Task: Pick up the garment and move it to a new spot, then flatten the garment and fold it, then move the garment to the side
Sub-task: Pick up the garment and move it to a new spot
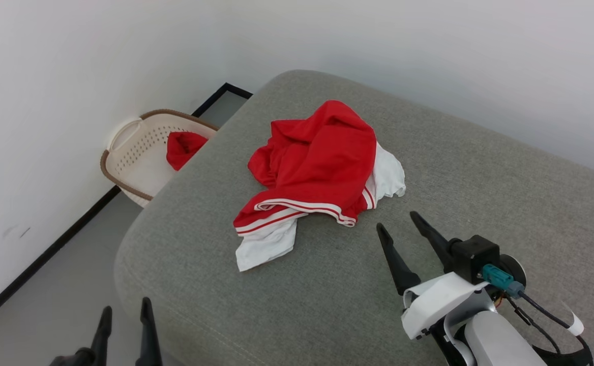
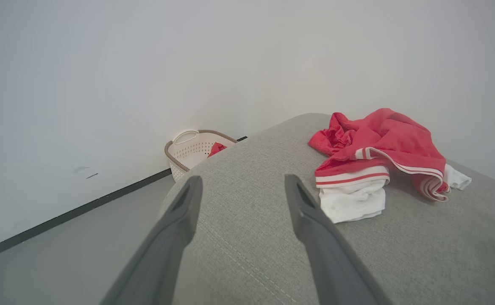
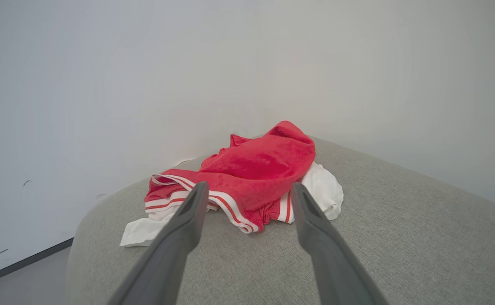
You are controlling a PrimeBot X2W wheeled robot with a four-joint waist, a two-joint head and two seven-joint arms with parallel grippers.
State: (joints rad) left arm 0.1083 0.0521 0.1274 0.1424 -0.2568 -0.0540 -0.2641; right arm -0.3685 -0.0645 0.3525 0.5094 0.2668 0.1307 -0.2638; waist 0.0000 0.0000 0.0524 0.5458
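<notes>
The garment lies crumpled in the middle of the grey cushion. The right gripper, spread and empty, hovers near it; the left gripper, also spread, hangs at the near-left corner.

A perforated white basket is sitting on the floor beyond the left pincer, holding a red cloth. A grey cushion is stretching ahead and right of it.
</notes>
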